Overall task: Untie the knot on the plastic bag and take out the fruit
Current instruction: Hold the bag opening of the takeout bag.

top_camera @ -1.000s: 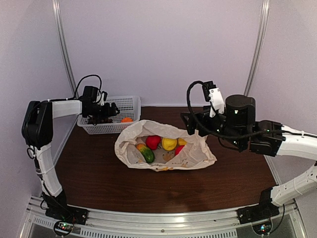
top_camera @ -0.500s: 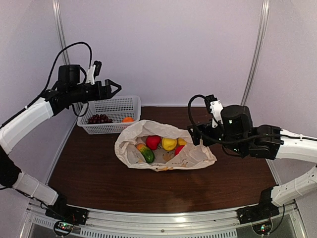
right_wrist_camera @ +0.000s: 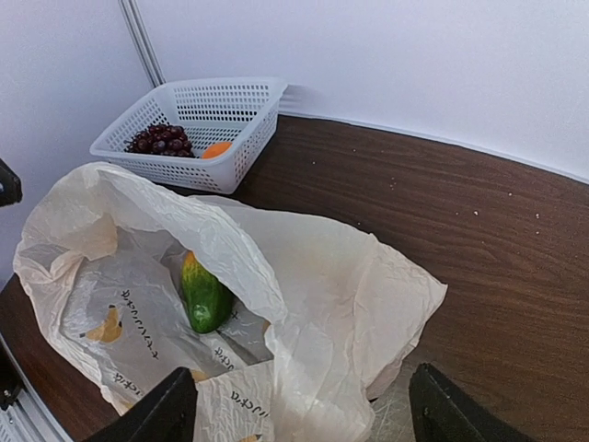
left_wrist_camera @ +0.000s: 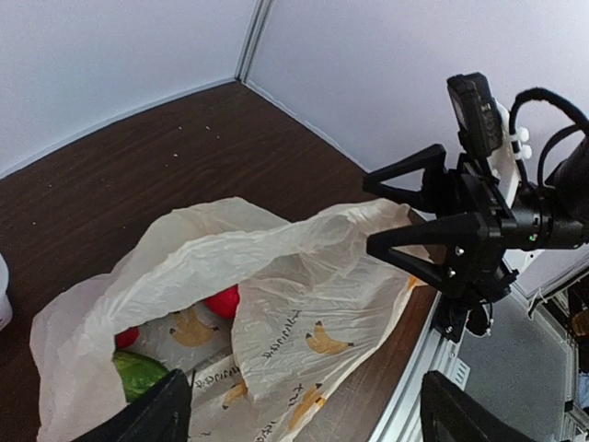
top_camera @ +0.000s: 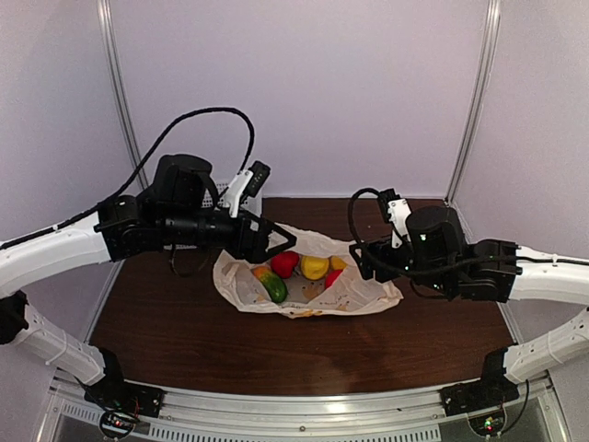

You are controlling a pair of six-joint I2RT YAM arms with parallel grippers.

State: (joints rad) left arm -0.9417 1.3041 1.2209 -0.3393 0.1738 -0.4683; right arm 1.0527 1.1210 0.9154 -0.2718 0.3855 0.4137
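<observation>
one crinkly translucent cream plastic bag (top_camera: 363, 290), mouth agape; smooth rounded fruit (top_camera: 314, 267) inside; left gripper (top_camera: 282, 245) and right gripper (left_wrist_camera: 370, 215) jaws wide, empty

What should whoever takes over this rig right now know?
Left gripper: jaws open, empty, over the plastic bag.
Right gripper: jaws open at the bag's right edge.
The bag lies untied and open, with fruit inside: red, yellow, green.
The white basket at the back left holds grapes and an orange piece.
Done: untying. Left: lifting out the fruit in the bag.
</observation>
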